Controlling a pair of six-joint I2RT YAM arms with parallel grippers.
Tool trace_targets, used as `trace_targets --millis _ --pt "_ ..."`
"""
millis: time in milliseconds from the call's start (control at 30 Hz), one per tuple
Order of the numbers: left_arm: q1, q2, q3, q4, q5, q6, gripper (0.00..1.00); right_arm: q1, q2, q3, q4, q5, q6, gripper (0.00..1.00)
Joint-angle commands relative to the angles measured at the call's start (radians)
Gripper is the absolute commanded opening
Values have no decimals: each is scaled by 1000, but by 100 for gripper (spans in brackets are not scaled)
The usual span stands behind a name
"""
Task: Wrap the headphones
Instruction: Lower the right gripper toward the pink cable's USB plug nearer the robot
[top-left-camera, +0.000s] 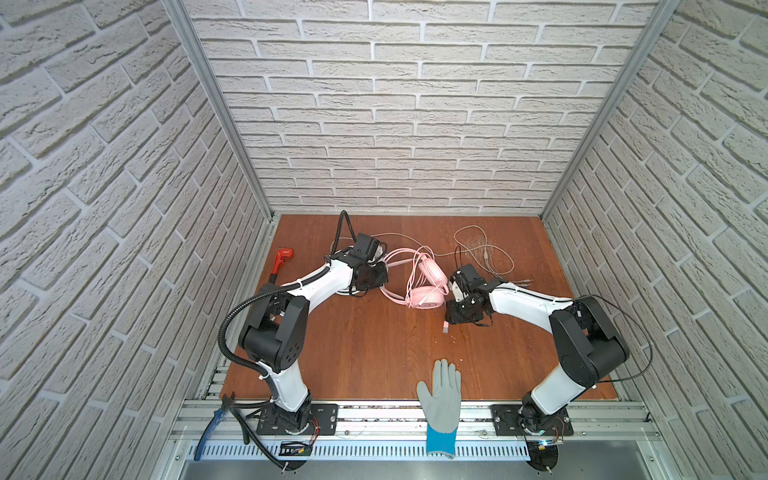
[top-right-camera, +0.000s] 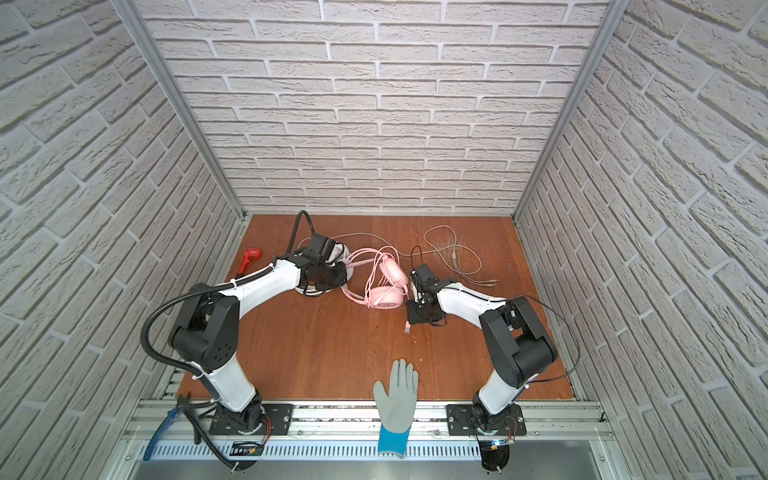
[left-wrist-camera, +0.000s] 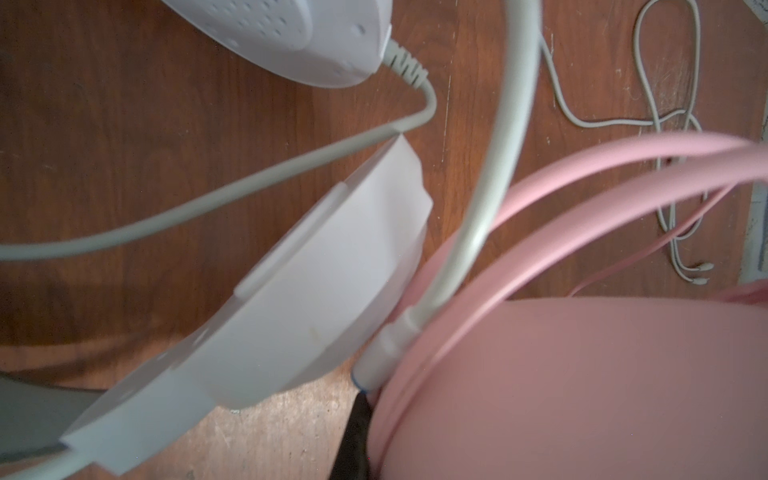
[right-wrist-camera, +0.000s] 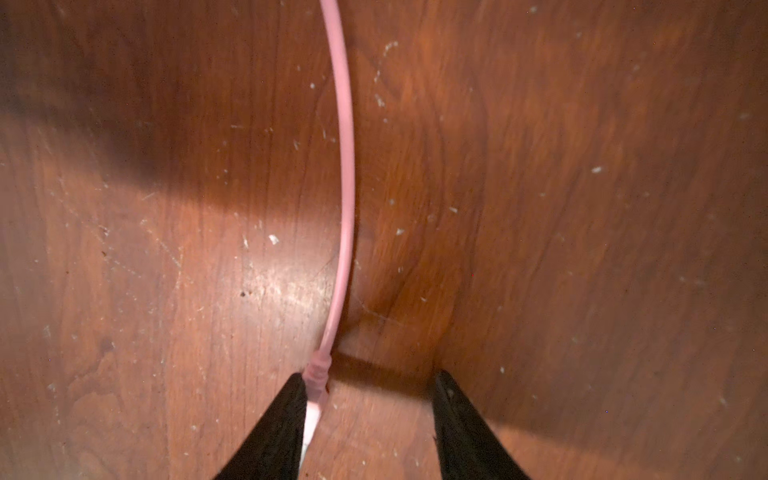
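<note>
On the wooden tabletop (top-left-camera: 374, 357), the pink headset (top-left-camera: 428, 291) and white headset (left-wrist-camera: 316, 291) are lying unwrapped, nothing coiled yet.
Your left gripper (top-left-camera: 369, 276) is sitting closed at the white headset; your right gripper (right-wrist-camera: 370, 376) is gaping over the plug end of the pink cable (right-wrist-camera: 347, 166).

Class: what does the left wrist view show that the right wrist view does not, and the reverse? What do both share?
Only the left wrist view: the white headset and the pink headset. Only the right wrist view: the right gripper, jaws apart, with the pink plug against one finger. Both: the wooden table.
</note>
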Motion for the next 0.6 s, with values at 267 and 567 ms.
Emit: trace_targets --millis 267,567 --pt "7 -24 -7 80 59 -42 0 1 -97 -112 29 -126 107 51" --pt "8 -23 -13 85 62 -45 0 1 -170 -159 143 -258 106 34"
